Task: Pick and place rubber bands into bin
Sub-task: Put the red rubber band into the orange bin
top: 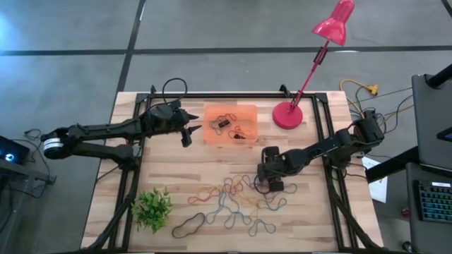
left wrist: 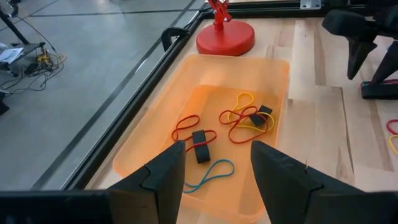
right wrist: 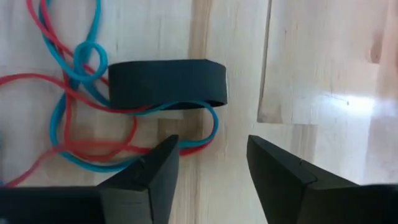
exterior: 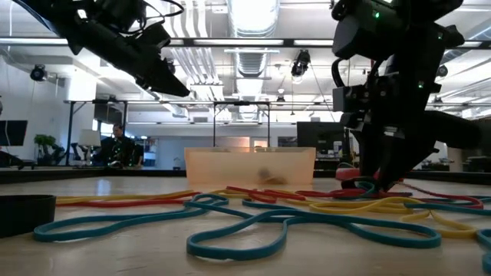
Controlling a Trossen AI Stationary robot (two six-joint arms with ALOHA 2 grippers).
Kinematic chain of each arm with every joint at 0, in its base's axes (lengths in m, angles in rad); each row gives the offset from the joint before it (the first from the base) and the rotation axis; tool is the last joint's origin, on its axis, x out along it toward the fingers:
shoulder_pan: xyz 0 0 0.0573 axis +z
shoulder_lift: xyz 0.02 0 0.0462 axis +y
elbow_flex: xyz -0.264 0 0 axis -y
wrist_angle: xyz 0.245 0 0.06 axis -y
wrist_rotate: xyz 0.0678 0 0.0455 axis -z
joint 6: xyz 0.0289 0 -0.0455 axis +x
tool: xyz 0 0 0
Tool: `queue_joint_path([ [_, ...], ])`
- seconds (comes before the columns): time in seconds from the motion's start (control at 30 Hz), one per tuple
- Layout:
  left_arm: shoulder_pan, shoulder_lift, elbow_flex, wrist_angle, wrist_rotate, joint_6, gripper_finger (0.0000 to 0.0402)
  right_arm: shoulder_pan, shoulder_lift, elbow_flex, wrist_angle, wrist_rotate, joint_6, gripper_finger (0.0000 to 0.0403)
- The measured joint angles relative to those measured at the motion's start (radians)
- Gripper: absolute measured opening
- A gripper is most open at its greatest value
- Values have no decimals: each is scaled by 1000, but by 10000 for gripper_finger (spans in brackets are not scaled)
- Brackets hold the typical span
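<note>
The orange translucent bin (top: 229,113) sits at the table's far middle and holds several rubber bands, red, yellow, blue and black (left wrist: 239,121). My left gripper (top: 187,134) hovers open at the bin's left edge, above the table (exterior: 165,80); in its wrist view the gripper (left wrist: 217,168) looks down into the bin (left wrist: 273,74). A loose pile of coloured rubber bands (top: 233,201) lies on the near half of the table. My right gripper (top: 272,180) is open and low over the pile's right end (exterior: 383,184). In the right wrist view the gripper (right wrist: 211,162) stands just short of a wide black band (right wrist: 166,83) tangled with blue and red loops.
A red lamp stands with its round base (top: 287,115) right of the bin. A small green plant (top: 152,208) sits at the near left. A black band (top: 189,226) lies near the front edge. Dark frame rails (top: 131,176) run along the table's sides.
</note>
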Motion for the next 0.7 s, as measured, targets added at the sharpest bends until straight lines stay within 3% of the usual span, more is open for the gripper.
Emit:
queue_joint_path([
  [0.2,0,0,0,0,0,0,167,-6,0,-8,32,-3,-14,163],
  [0.4,0,0,-1,-1,0,0,167,-8,0,-10,32,-7,-19,111],
  [0.53,0,0,-3,-3,0,0,167,-8,-17,-8,-95,-98,51,80],
  [0.7,0,0,-7,-2,0,0,167,9,-67,-25,-210,-177,173,79],
])
